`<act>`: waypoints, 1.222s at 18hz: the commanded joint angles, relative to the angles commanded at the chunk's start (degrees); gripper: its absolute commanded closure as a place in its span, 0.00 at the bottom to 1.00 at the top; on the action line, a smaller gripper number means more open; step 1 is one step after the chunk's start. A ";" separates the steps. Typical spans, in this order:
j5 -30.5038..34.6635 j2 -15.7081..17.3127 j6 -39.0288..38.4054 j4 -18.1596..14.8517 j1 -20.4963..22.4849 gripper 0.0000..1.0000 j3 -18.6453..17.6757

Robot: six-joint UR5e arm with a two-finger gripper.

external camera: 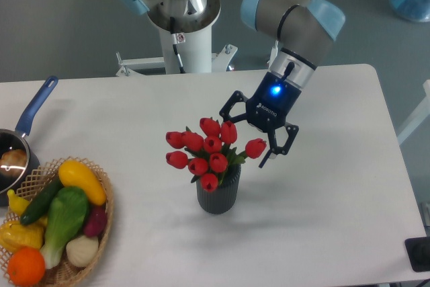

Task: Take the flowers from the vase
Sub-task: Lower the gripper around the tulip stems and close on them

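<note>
The flowers are standing in the vase near the middle of the bench, so the lift is not yet done. The gripper is beside the bunch's right edge with its jaws spread wide and nothing between them. What's left, by my reading: straddle the stems or buds, close, then draw the bunch upward out of the vase

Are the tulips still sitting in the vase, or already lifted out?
In. The red tulips stand bunched in the ribbed dark vase; the gripper is open at their right edge, not closed on them.
</note>
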 joint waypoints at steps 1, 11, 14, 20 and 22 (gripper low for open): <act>-1.14 0.00 0.00 0.00 0.00 0.00 -0.09; -2.82 -0.09 0.70 -0.09 0.53 0.00 -0.26; -2.82 -1.57 2.89 -0.09 0.35 0.00 -0.35; -3.78 -3.51 7.56 -0.09 0.44 0.00 -2.11; -5.10 -3.69 8.08 0.00 0.61 0.00 -2.64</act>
